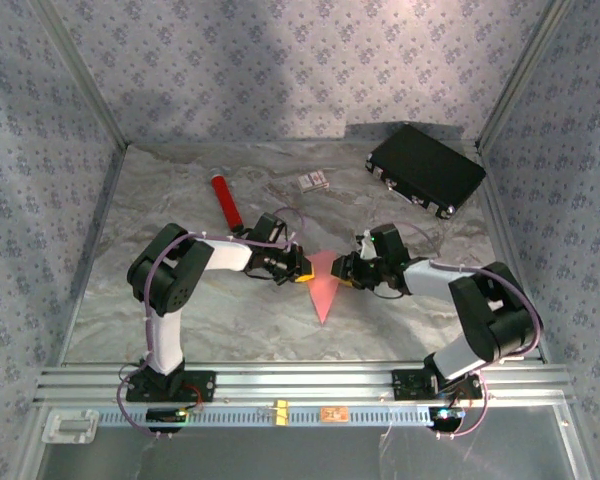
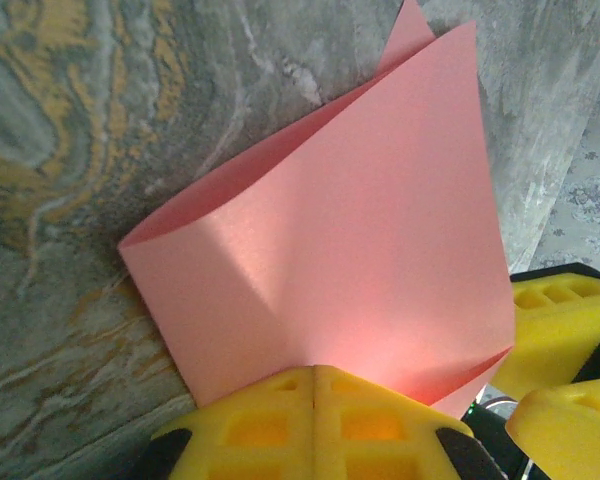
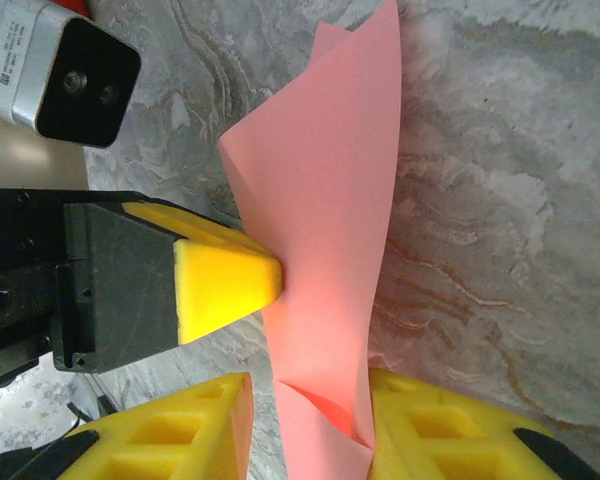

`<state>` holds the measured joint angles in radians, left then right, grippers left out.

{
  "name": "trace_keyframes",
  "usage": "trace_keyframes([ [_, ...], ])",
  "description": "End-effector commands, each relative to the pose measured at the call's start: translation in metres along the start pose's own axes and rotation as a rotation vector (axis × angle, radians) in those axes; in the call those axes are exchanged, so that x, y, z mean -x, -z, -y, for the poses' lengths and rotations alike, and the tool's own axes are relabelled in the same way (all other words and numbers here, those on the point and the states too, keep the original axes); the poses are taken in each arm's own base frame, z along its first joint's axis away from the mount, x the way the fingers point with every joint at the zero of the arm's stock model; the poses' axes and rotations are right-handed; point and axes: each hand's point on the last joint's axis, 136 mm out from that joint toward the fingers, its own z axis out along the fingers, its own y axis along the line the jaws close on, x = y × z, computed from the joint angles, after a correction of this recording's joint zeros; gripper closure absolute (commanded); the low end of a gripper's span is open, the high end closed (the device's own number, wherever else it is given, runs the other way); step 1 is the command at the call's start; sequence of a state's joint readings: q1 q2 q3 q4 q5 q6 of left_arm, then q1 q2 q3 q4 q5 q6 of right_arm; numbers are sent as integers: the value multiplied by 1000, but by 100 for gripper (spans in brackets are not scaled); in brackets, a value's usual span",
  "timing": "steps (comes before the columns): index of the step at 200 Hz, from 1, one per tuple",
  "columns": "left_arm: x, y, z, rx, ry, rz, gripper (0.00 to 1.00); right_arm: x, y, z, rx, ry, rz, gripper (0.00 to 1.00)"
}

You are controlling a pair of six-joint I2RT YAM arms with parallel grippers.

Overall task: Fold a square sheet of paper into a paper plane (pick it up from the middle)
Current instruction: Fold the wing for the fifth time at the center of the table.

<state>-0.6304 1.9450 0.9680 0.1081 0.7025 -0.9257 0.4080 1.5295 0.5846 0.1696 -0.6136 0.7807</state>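
Observation:
The pink-red sheet of paper (image 1: 323, 285) stands folded into a pointed wedge at the table's middle, its tip toward the near edge. My left gripper (image 1: 302, 272) is shut on the paper's folded edge (image 2: 350, 220), its yellow pads (image 2: 270, 420) pressed together. My right gripper (image 1: 342, 272) comes from the other side. In the right wrist view its jaws (image 3: 310, 385) stand apart around the paper (image 3: 330, 200). The sheet rests against the right pad (image 3: 430, 430), with a gap to the left pad. The left gripper's yellow fingertip (image 3: 225, 280) touches the paper from the left.
A glossy red cylinder (image 1: 225, 200) with a white end lies at the back left. A small printed card (image 1: 313, 181) sits behind the arms. A black case (image 1: 425, 170) lies at the back right. Patterned walls close three sides. An aluminium rail (image 1: 300, 385) runs along the front.

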Motion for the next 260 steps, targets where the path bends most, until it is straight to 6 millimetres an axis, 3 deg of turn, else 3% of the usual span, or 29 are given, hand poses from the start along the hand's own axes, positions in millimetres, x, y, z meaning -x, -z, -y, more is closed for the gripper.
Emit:
trace_keyframes([
  [1,-8,-1,-24,91,56,-21,97,-2,-3,-2,19,40,-66,66],
  [38,-6,-1,-23,89,56,-18,97,0,-8,0,26,53,-119,68],
  [63,-5,1,-17,77,47,-10,97,-1,-9,6,2,53,-138,77],
  [112,4,19,18,7,13,53,90,-1,-5,17,-43,-73,-44,93],
  [134,7,29,34,-22,-13,76,86,-4,-3,24,-86,-166,24,95],
  [161,5,33,44,-40,-19,77,85,-3,-1,20,-93,-239,112,94],
  [203,-7,23,49,-33,-8,47,89,-10,-3,20,-108,-360,198,93],
  [260,-14,3,22,36,51,45,92,-16,0,15,-85,-381,227,91],
])
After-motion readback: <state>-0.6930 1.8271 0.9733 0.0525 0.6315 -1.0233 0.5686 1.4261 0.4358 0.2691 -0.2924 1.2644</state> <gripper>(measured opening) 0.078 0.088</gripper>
